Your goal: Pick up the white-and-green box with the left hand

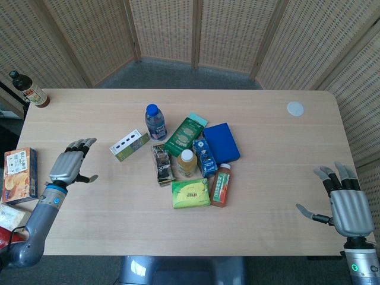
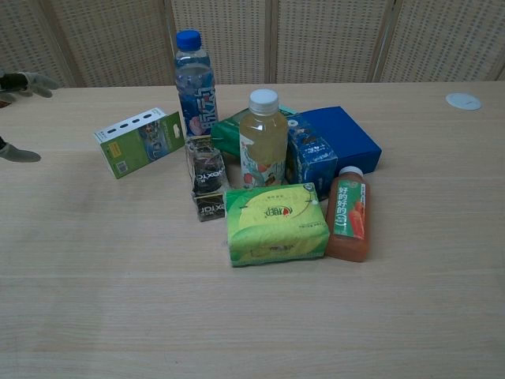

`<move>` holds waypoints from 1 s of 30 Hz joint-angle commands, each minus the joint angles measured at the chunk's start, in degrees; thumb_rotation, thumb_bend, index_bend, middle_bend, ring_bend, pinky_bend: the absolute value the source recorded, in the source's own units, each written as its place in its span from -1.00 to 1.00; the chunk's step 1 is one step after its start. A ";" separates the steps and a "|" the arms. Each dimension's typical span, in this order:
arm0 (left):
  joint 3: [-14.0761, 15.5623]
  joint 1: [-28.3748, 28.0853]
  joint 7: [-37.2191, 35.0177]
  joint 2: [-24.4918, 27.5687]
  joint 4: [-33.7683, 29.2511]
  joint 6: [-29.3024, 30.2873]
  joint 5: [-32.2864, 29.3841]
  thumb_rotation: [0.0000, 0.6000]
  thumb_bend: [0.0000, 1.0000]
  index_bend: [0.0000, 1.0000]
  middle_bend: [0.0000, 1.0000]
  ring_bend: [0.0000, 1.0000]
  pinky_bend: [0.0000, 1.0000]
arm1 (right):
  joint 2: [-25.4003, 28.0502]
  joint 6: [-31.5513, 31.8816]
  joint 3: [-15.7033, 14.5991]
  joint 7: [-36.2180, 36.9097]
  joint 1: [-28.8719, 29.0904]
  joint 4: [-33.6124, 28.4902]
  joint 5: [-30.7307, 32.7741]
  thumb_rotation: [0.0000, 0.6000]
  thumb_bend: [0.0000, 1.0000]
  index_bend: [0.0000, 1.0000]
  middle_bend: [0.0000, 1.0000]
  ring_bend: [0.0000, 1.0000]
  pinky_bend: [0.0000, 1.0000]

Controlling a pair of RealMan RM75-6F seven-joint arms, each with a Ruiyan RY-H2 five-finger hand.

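Note:
The white-and-green box (image 1: pixel 129 145) lies on its side at the left of the cluster, its white top showing a row of dark holes; it also appears as the box (image 2: pixel 140 141) in the chest view. My left hand (image 1: pixel 70 164) hovers over the table left of the box, fingers spread, holding nothing; only its fingertips (image 2: pixel 24 82) enter the chest view at the left edge. My right hand (image 1: pixel 343 199) is open near the table's right front corner, far from the box.
Right of the box stand a blue-capped water bottle (image 1: pixel 155 122), a dark small carton (image 1: pixel 161 164), a yellow juice bottle (image 1: pixel 186 162), a green packet (image 1: pixel 190 193), an orange bottle (image 1: pixel 221 184) and a blue box (image 1: pixel 221 142). A snack box (image 1: pixel 18 174) lies at the left edge.

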 commanded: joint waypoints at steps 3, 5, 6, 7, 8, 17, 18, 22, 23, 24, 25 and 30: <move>-1.18 -3.86 0.24 -6.01 5.82 -2.23 -1.43 1.00 -0.52 -1.00 -0.92 -0.95 -1.00 | 0.74 0.35 -0.28 0.72 -0.91 0.33 0.57 -0.09 -0.66 -0.60 -0.56 -0.92 -1.00; -1.64 -5.09 0.49 -7.95 8.23 -2.87 -2.26 1.00 -0.52 -1.00 -0.92 -0.94 -1.00 | 1.09 0.46 -0.19 1.00 -1.12 0.34 0.75 -0.09 -0.66 -0.60 -0.56 -0.92 -1.00; -1.91 -5.58 0.47 -8.78 9.27 -3.12 -2.70 1.00 -0.52 -1.00 -0.92 -0.94 -1.00 | 1.24 0.50 -0.15 1.07 -1.20 0.30 0.82 -0.10 -0.66 -0.60 -0.56 -0.92 -1.00; -2.15 -6.06 0.45 -9.64 10.37 -3.35 -3.07 1.00 -0.52 -1.00 -0.92 -0.94 -1.00 | 1.39 0.53 -0.09 1.12 -1.24 0.27 0.84 -0.11 -0.66 -0.60 -0.56 -0.92 -1.00; -2.37 -6.68 0.40 -10.75 11.87 -3.71 -3.44 1.00 -0.52 -1.00 -0.92 -0.94 -1.00 | 1.56 0.56 -0.08 1.12 -1.33 0.23 0.87 -0.09 -0.66 -0.61 -0.56 -0.92 -1.00; -3.87 -10.71 -1.90 -19.66 24.02 -7.01 -5.05 1.00 -0.52 -0.99 -0.88 -0.92 -0.99 | 2.29 0.81 0.01 1.24 -2.18 -0.02 1.71 -0.11 -0.66 -0.61 -0.57 -0.92 -1.00; -4.00 -11.03 -2.25 -20.65 25.22 -7.19 -5.00 1.00 -0.52 -0.97 -0.87 -0.92 -0.98 | 2.35 0.81 0.04 1.34 -2.27 -0.07 1.91 -0.10 -0.66 -0.61 -0.57 -0.92 -1.00; -4.50 -12.39 -3.52 -24.44 30.03 -8.21 -4.87 1.00 -0.52 -0.91 -0.85 -0.91 -0.85 | 2.70 0.79 0.17 1.31 -2.47 -0.34 2.27 -0.10 -0.66 -0.61 -0.57 -0.93 -1.00; -4.71 -12.70 -3.97 -25.50 31.31 -8.18 -4.66 1.00 -0.52 -0.88 -0.83 -0.91 -0.81 | 2.80 0.84 0.21 1.22 -2.52 -0.50 2.26 -0.11 -0.66 -0.61 -0.57 -0.93 -1.00; -4.91 -12.87 -4.35 -26.26 32.20 -8.11 -4.59 1.00 -0.52 -0.84 -0.81 -0.89 -0.75 | 2.87 0.88 0.23 1.17 -2.57 -0.60 2.25 -0.10 -0.66 -0.61 -0.57 -0.93 -1.00; -5.12 -13.01 -4.77 -26.95 32.92 -8.04 -4.51 1.00 -0.52 -0.80 -0.77 -0.84 -0.67 | 2.94 0.91 0.22 1.14 -2.62 -0.70 2.24 -0.11 -0.66 -0.61 -0.57 -0.93 -1.00; -5.59 -13.31 -7.07 -29.38 35.42 -7.32 -2.78 1.00 -0.33 -0.61 -0.61 -0.66 -0.27 | 3.20 0.81 0.20 1.13 -2.82 -1.01 2.29 -0.09 -0.66 -0.61 -0.57 -0.92 -1.00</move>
